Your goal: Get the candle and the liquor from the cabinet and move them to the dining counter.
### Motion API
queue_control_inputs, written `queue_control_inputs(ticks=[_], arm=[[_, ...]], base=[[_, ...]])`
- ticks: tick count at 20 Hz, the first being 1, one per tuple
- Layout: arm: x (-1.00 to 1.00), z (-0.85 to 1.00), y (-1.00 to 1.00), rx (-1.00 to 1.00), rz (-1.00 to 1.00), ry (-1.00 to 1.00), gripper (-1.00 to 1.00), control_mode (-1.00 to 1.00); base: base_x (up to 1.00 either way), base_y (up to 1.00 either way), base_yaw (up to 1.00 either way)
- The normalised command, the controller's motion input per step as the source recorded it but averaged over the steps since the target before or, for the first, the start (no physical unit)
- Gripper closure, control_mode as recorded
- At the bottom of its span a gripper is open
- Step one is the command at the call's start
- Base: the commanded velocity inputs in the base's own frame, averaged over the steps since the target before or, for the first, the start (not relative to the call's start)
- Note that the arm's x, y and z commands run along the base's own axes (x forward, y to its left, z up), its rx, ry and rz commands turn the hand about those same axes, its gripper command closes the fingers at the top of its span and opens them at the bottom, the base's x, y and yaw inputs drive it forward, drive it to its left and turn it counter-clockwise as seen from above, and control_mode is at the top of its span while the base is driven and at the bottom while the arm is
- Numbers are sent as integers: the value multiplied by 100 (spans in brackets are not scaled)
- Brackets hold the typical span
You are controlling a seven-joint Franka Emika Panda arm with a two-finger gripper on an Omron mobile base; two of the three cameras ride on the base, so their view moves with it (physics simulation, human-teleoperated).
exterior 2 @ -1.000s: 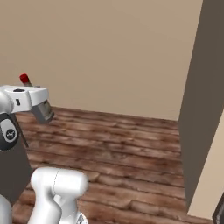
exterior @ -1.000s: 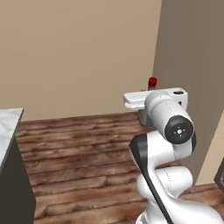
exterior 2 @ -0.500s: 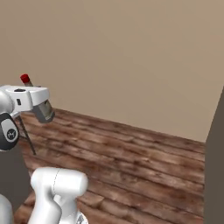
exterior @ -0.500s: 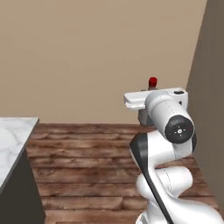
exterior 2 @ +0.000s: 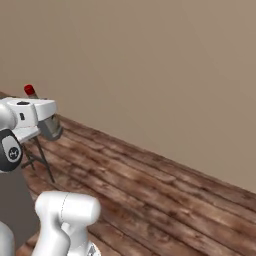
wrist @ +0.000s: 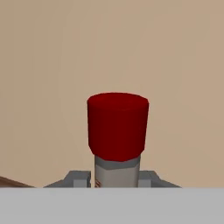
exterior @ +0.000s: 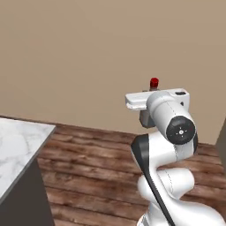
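Beige wall (exterior: 79, 53) and wooden floor (exterior 2: 150, 190) are seen behind the raised arm. Above the gripper (wrist: 117, 183), the liquor (wrist: 117, 144) is shown upright: a red cap on a narrow grey neck, the squat body hidden. It is clamped at the neck between two closed-in fingers (wrist: 78, 178). Left of the arm, a marble corner of the dining counter (exterior: 17, 145) is seen.

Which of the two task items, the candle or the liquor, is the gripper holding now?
The liquor: its red cap and grey neck rise between the gripper's fingertips, unlike a slim yellow candle.
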Motion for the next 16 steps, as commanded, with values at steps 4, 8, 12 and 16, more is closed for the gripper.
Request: queue_control_inputs(ticks=[4, 8, 12, 16], arm=[[0, 0, 0, 0, 0, 0, 100, 100], [0, 0, 0, 0, 0, 0, 100, 100], [0, 0, 0, 0, 0, 0, 100, 100], [0, 0, 0, 0, 0, 0, 100, 100]], base=[[60, -34, 41], [54, -39, 43], [53, -37, 44], [49, -35, 46]])
